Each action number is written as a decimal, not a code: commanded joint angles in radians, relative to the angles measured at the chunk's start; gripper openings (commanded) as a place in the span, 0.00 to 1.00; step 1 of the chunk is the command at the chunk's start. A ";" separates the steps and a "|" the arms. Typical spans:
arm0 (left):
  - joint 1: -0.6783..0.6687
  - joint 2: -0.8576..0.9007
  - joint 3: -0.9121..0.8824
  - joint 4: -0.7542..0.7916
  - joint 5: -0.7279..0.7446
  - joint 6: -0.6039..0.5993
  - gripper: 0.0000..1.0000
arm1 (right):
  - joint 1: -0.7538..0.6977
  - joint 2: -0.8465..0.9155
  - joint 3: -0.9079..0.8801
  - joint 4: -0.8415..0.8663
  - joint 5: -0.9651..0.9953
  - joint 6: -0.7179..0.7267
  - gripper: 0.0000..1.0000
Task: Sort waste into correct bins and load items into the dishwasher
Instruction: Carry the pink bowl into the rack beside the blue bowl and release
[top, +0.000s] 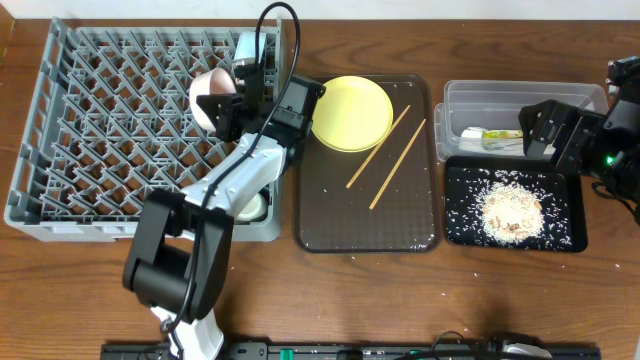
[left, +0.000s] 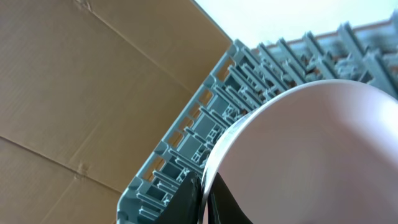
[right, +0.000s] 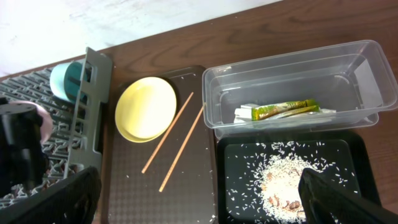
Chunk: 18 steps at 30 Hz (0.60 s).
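My left gripper (top: 228, 98) is shut on the rim of the white bowl (top: 211, 92) and holds it on edge over the grey dish rack (top: 100, 130). In the left wrist view the fingers (left: 208, 200) pinch the bowl's rim (left: 311, 155). A light blue bowl (right: 64, 81) stands at the rack's far right corner. A white cup (top: 252, 208) shows partly under the left arm. The yellow plate (top: 350, 112) and two chopsticks (top: 388, 155) lie on the brown tray (top: 365, 225). My right gripper (right: 202, 186) is open and empty, above the bins.
The clear tub (top: 560, 95) holds a green-and-yellow wrapper (right: 287, 109) and white napkin (right: 245, 114). The black tray (top: 460, 225) in front of it holds a heap of rice scraps (top: 512, 210). Loose grains dot the brown tray. Cardboard stands to the left of the rack (left: 74, 93).
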 joint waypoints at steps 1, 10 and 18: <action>0.006 0.046 -0.006 0.002 -0.005 -0.012 0.07 | -0.008 -0.001 0.002 0.000 0.006 -0.011 0.99; -0.019 0.058 -0.006 0.001 -0.043 0.048 0.07 | -0.008 -0.001 0.002 0.000 0.006 -0.011 0.99; -0.094 0.058 -0.006 -0.026 -0.042 0.089 0.14 | -0.008 -0.001 0.002 0.000 0.006 -0.011 0.99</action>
